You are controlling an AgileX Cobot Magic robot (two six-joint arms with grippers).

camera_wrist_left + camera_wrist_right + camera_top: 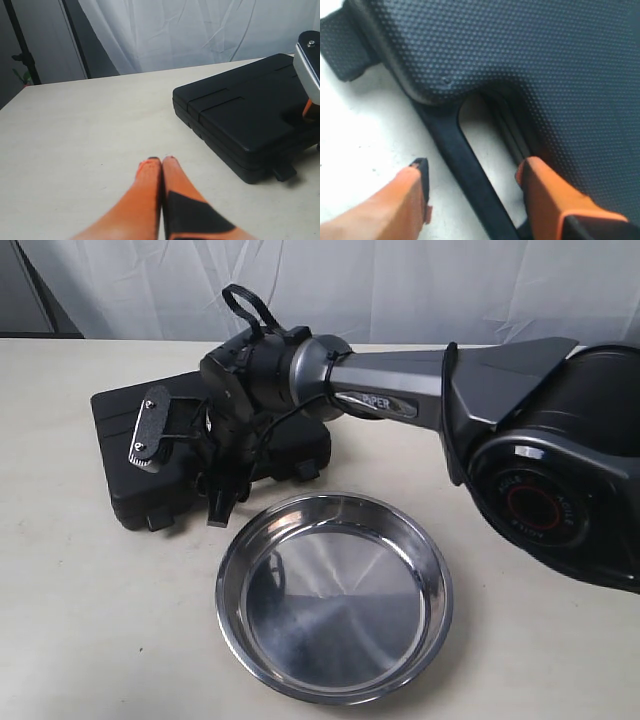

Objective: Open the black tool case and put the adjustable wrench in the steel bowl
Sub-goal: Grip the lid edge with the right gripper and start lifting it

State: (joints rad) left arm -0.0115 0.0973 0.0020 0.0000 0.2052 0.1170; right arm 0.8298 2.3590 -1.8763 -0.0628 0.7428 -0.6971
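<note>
The black tool case (130, 455) lies closed on the table behind the steel bowl (334, 610), which holds nothing. My right gripper (215, 490) reaches across to the case's near edge. In the right wrist view it is open (470, 172), its jaws on either side of the case's handle bar (462, 150), one fingertip in the cut-out and one on the table. My left gripper (161, 159) is shut on nothing, well above bare table to the left of the case (250, 115). The adjustable wrench is not in view.
A latch tab (342, 50) sticks out from the case's edge beside the handle, and another (284, 171) shows in the left wrist view. The right arm (520, 440) spans the right side of the table. A white curtain (400, 280) hangs behind.
</note>
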